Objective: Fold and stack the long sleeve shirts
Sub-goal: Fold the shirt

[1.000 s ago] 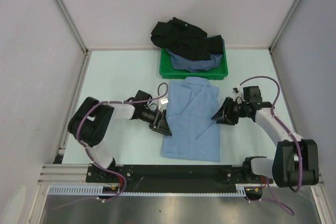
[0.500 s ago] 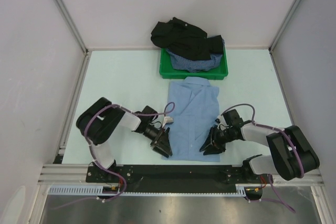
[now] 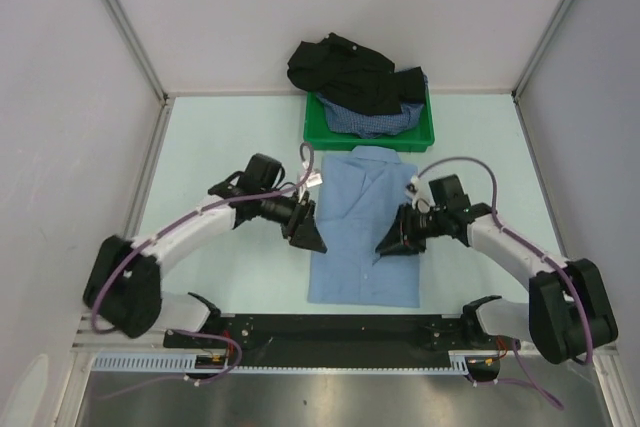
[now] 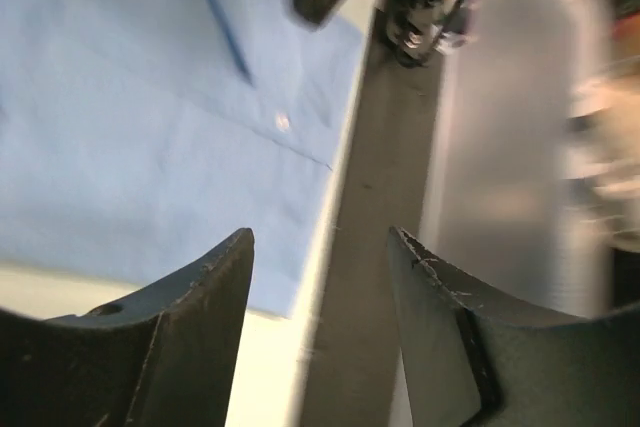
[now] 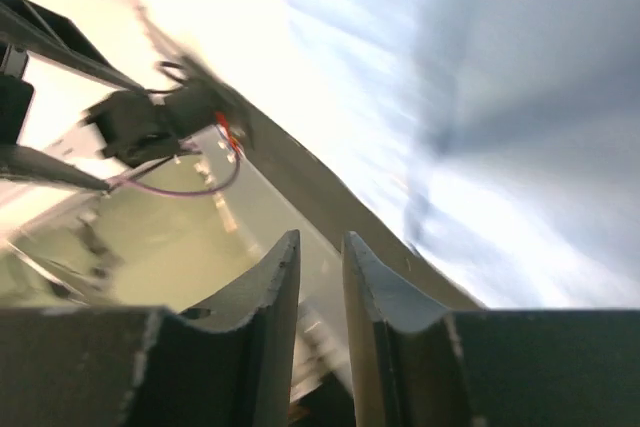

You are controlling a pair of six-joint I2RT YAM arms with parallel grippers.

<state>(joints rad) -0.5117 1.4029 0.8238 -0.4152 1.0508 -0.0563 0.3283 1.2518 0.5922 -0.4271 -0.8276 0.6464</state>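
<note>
A plain light blue shirt (image 3: 352, 269) lies folded flat in the middle of the table, collar toward the tray; it also shows in the left wrist view (image 4: 130, 97) and, blurred, in the right wrist view (image 5: 500, 67). A black shirt (image 3: 340, 69) and a dark-blue checked shirt (image 3: 368, 121) lie heaped in the green tray (image 3: 316, 133). My left gripper (image 3: 312, 244) (image 4: 320, 237) hangs open and empty over the shirt's left edge. My right gripper (image 3: 385, 249) (image 5: 320, 242) hangs over the shirt's right half, jaws almost together with nothing between them.
The black base rail (image 3: 330, 327) (image 4: 370, 247) runs along the near table edge just below the shirt's hem. Grey walls enclose the left, back and right sides. Bare table (image 3: 230, 147) lies left and right of the shirt.
Both grippers were low at the shirt's bottom hem half a second ago; now they have risen and moved back toward its middle. The shirt has not changed shape.
</note>
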